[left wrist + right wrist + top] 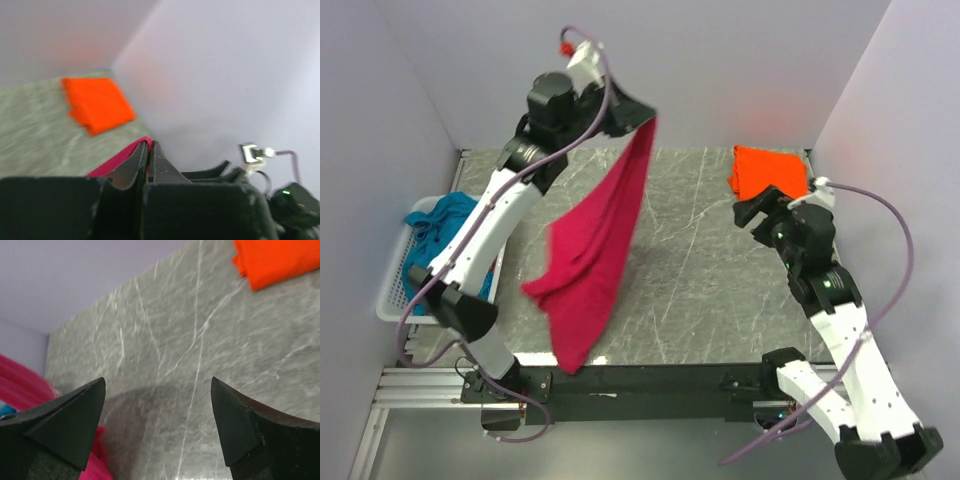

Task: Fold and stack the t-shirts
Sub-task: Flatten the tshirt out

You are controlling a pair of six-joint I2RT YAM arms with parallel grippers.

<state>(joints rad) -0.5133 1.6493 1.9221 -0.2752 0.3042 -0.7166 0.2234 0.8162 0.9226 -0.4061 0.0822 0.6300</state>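
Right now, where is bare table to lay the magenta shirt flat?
Free: the table middle, between the hanging magenta shirt and the right gripper. Crowded: the far right corner, with the orange shirt; the left side, by the basket.

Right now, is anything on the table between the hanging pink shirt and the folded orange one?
Nothing lies on the table between the pink shirt and the orange shirt. Only the open right gripper is close, beside the orange shirt's near edge.
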